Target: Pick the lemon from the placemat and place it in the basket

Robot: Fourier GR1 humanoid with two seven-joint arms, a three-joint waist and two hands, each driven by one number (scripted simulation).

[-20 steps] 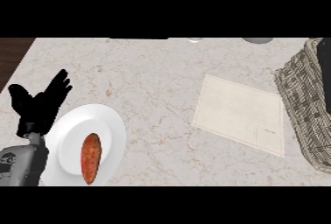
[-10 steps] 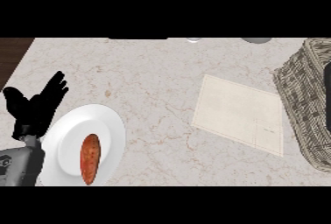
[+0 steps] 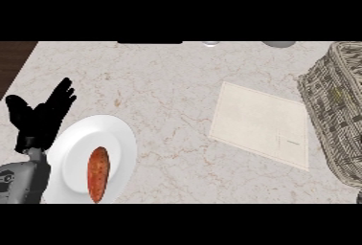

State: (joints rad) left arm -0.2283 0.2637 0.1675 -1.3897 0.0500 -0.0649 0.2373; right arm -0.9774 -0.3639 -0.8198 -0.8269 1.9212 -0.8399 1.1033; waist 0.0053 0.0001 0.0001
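Left hand at view's left edge, fingers spread and upright, holding nothing; resting, clear of work area. Right hand not in view. Placemat flat on marble counter, bare, no lemon on it. Wicker basket just right of placemat, tilted in view; lemon partly visible through the weave, interior hard to read. White plate beside left hand holds reddish-brown oblong food item, a bystander to the task.

pale marble counter fills the view, veined in beige, evenly lit. dark wood strip shows at the upper left corner, beyond the counter's edge.
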